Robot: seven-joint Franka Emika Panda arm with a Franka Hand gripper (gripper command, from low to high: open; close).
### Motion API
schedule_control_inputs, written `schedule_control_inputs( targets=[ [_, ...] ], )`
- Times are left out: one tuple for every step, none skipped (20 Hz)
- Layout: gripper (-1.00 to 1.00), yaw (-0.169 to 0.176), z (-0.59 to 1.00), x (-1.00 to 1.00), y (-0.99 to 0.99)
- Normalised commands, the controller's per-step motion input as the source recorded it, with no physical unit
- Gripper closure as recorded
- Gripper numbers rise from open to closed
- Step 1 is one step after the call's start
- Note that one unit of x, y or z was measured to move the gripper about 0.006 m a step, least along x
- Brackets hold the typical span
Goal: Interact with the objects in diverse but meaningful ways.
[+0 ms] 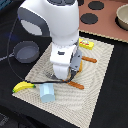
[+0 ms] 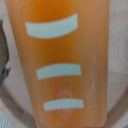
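Observation:
The orange-brown bread loaf (image 2: 67,62), with three pale stripes, fills the wrist view and lies on a round beige dish (image 2: 117,95). In the exterior view the gripper (image 1: 64,75) is low over the middle of the beige mat (image 1: 95,95), and the arm's body hides its fingers and the loaf. The wrist view shows a finger at its left edge. On the mat lie a yellow banana (image 1: 22,86), a light blue cup (image 1: 46,92) and a flat yellow packet with a red mark (image 1: 86,44). A dark grey pot (image 1: 26,51) stands off the mat at the exterior view's left.
Two thin orange handles (image 1: 89,60) (image 1: 76,85) lie on the mat beside the gripper. A toy stove top with black burners (image 1: 95,12) and a tan bowl (image 1: 122,17) sit at the back. A black cable (image 1: 10,55) runs past the pot.

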Motion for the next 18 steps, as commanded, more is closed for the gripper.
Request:
schedule_control_inputs(
  targets=[
    [1.00,-0.016,0.01,0.45,0.23],
    [1.00,-0.017,0.00,0.43,0.23],
    [1.00,-0.017,0.00,0.43,0.21],
    [1.00,-0.017,0.00,0.42,0.20],
    [1.00,-0.017,0.00,0.43,0.21],
    [1.00,-0.017,0.00,0.43,0.21],
    [1.00,-0.017,0.00,0.44,0.22],
    [1.00,-0.018,0.00,0.44,0.22],
    [1.00,-0.019,0.00,0.41,0.19],
    [1.00,-0.019,0.00,0.43,0.19],
    [1.00,-0.019,0.00,0.41,0.19],
    [1.00,-0.019,0.01,0.40,0.19],
    [1.00,-0.005,0.25,0.35,0.19],
    [1.00,-0.014,0.48,0.17,0.29],
    [1.00,-0.011,0.82,0.00,0.22],
    [1.00,-0.007,1.00,-0.10,0.24],
    [1.00,-0.011,1.00,-0.21,0.23],
    [1.00,-0.013,1.00,-0.31,0.18]
  ],
)
